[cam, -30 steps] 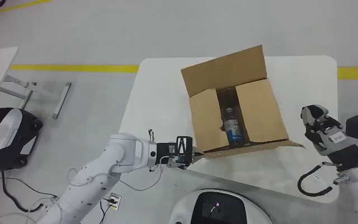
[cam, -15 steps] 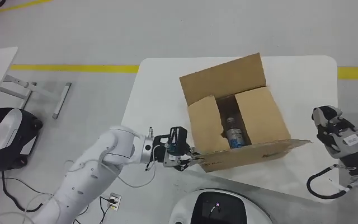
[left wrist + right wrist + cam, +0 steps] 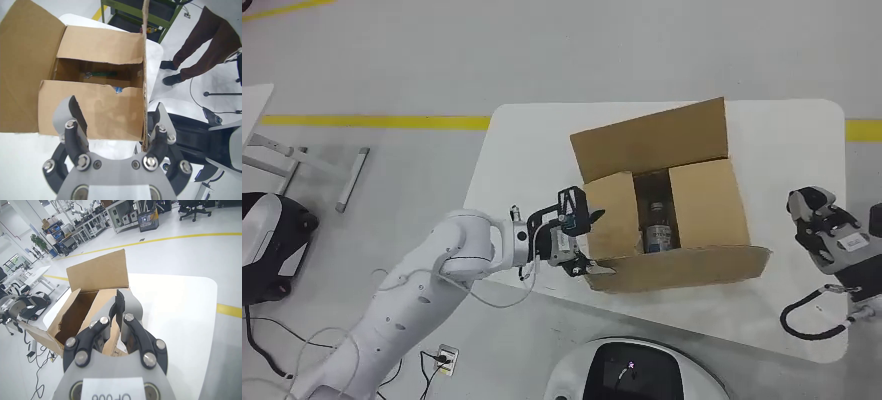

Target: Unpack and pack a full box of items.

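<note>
**Top view.** The box (image 3: 702, 215) stood on the white table (image 3: 522, 150). Its far flap (image 3: 652, 140) was raised, its near flap (image 3: 682, 268) folded outward, and the two inner flaps (image 3: 607, 215) lay half shut over the opening. A bottle (image 3: 657, 235) showed in the gap between them. The left claw (image 3: 587, 237) was at the box's near left corner. The right claw (image 3: 814, 212) hung well apart from the box, over the table's right side.

**Left wrist view.** The left claw (image 3: 116, 102) was spread wide and pinched nothing. One finger hung over one of the inner flaps (image 3: 90, 113). The near flap (image 3: 144, 75), seen edge-on, ran between the fingers close by the other one; whether it touched could not be told. A green item (image 3: 102, 73) lay deep in the box.

**Right wrist view.** The right claw (image 3: 118, 300) was pressed together and empty, and the box (image 3: 98, 273) lay beyond it.

**Handling.** The cardboard looked light and stiff across its panels, yet free to hinge at the creases. The ragged inner edges suggested it would tear if pulled hard. A flap seemed best pinched near its free edge and swung about its fold. So light a box would probably slide unless braced. The bottle appeared smooth and round, likely best gripped across its body.
</note>
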